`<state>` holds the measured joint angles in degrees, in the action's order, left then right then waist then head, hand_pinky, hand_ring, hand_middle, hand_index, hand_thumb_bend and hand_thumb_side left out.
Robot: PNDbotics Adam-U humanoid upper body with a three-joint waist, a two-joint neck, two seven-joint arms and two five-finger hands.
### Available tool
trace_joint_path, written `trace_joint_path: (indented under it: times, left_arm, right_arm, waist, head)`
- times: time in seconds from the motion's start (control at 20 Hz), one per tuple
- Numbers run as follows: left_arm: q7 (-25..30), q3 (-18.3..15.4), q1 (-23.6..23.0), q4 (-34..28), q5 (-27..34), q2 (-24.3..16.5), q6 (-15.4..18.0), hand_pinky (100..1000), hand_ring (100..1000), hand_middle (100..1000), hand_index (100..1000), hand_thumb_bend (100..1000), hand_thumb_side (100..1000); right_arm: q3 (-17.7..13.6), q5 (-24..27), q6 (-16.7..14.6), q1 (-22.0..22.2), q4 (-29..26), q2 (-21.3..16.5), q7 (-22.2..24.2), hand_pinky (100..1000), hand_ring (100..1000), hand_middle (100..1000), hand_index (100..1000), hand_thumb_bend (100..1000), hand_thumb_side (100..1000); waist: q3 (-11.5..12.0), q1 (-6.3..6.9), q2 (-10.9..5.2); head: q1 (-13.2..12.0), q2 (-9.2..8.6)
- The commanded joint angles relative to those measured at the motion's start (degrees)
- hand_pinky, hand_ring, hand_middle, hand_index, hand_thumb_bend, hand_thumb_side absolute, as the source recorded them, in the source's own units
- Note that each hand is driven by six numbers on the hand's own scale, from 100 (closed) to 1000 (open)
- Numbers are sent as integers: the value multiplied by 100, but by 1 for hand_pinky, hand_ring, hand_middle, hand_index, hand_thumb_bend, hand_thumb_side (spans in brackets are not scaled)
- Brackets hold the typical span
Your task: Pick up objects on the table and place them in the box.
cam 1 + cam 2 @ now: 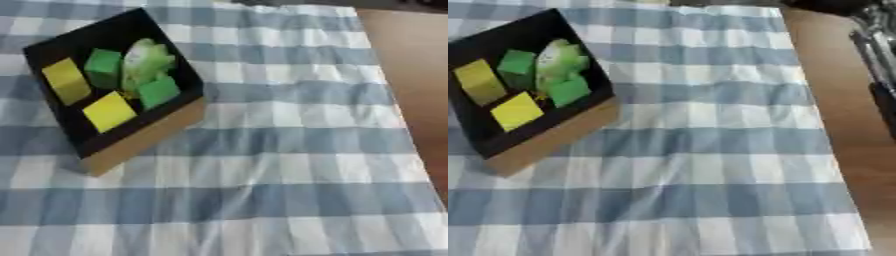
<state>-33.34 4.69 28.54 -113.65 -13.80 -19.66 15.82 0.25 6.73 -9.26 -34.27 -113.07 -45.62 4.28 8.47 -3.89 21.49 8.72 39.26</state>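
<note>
We see a black-lined cardboard box point(140, 142) lying askew at the checked cloth's left. Inside it sit two yellow blocks point(66, 80) point(109, 111), two green blocks point(104, 67) point(158, 91) and a pale green lumpy object point(147, 59).

Only a small part of the robot is seen, at the top right edge of the right eye view. A black rounded piece point(833, 6) is seen in the corner, and thin silver-grey bars point(875, 37) are seen below it along the edge, with a dark narrow part point(885, 102) lower down. No hand can be made out, and no cables, screws or markings can be told apart.
</note>
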Motion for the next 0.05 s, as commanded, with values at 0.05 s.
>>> trace_joint_path:
  times: [0.05]
  left_arm:
    - [-138, -135, -9, -94, -102, -164, -43, 757, 903, 786, 810, 571, 583]
  right_arm:
    - [-341, 249, -362, 133, -150, -44, -448, 914, 883, 735, 851, 100, 526]
  waist:
    - [-46, 149, -150]
  head:
    - [-113, -35]
